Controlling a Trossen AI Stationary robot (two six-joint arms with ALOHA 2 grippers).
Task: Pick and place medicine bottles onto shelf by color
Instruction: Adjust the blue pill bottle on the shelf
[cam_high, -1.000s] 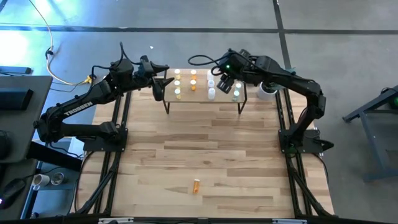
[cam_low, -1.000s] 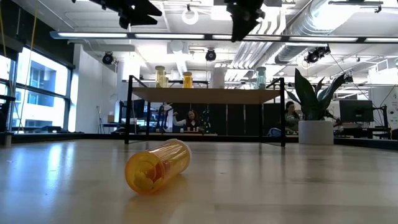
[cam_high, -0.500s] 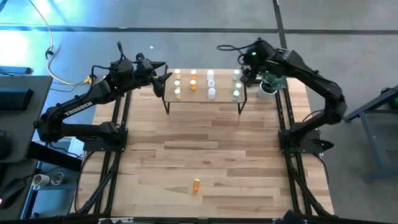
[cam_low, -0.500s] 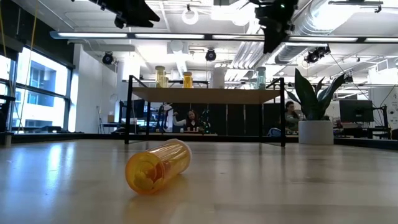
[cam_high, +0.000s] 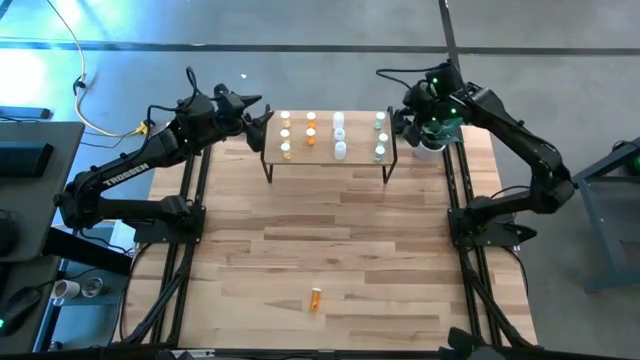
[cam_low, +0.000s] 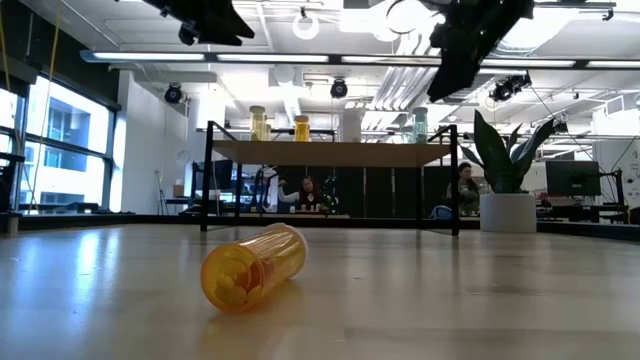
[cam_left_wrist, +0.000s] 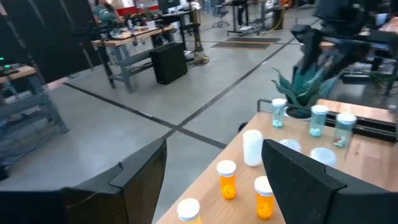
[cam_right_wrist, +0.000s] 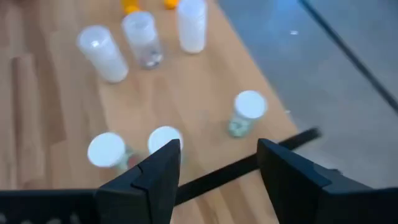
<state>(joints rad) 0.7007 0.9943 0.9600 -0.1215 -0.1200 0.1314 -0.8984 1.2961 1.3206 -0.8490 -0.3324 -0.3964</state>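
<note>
White-capped bottles (cam_right_wrist: 250, 112) upright on wooden shelf (cam_right_wrist: 186, 87), beyond open dark gripper (cam_right_wrist: 217, 163) fingers (cam_right_wrist: 155, 174).

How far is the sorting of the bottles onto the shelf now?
Mostly done: the shelf holds rows of yellow, orange, white and greenish bottles. Nothing is in hand: left gripper and right gripper hover open beside it. Left: one orange bottle lying on the table.

Two matte black, six-joint arms with rounded housings stand on black tube frames. The left arm (cam_high: 130, 170) bears white "TROSSEN" lettering along its link, while the right arm (cam_high: 520, 140) shows a green light near the wrist. Thin black cables loop over both wrists.
</note>
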